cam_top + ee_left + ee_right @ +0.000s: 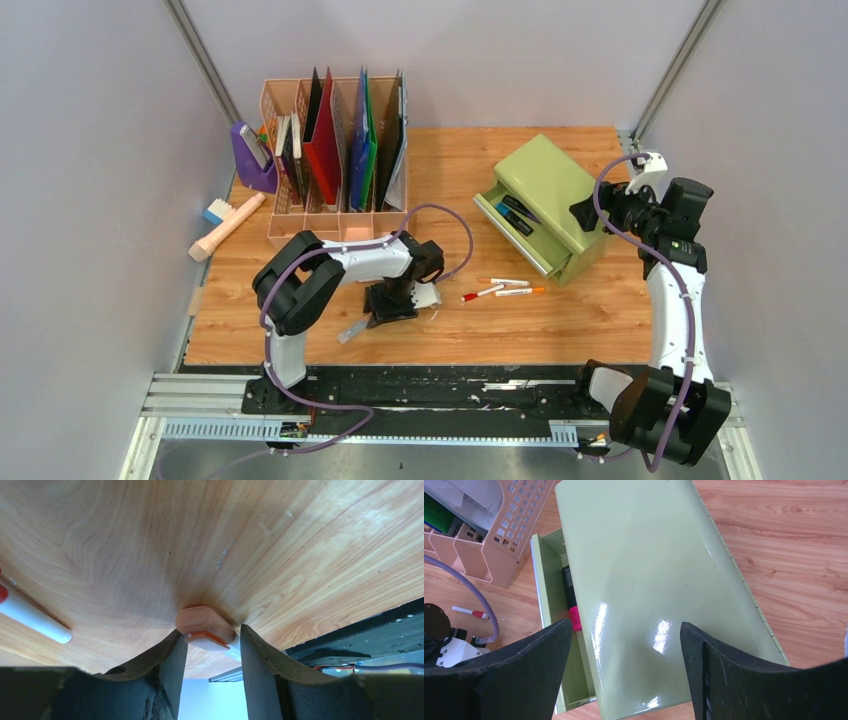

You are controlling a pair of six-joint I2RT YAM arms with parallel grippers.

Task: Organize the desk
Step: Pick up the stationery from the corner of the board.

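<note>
On your left, the left gripper [212, 631] sits low on the desk [560, 320], which spreads beneath both arms. Its jaws stand partway open either side of a small orange-and-white piece [200, 621], and you cannot tell whether they pinch it. On your right, the right gripper [624, 625] hangs wide open and empty above the green drawer cabinet [644, 580].

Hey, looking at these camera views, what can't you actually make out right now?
- Left wrist view: the small orange-and-white plastic object is cut off by the fingers of the left end effector. What it is, and whether it is gripped, cannot be told.
- Right wrist view: the top of the light green metal cabinet hides most of its open drawer. Only a black item with a pink end shows.
</note>
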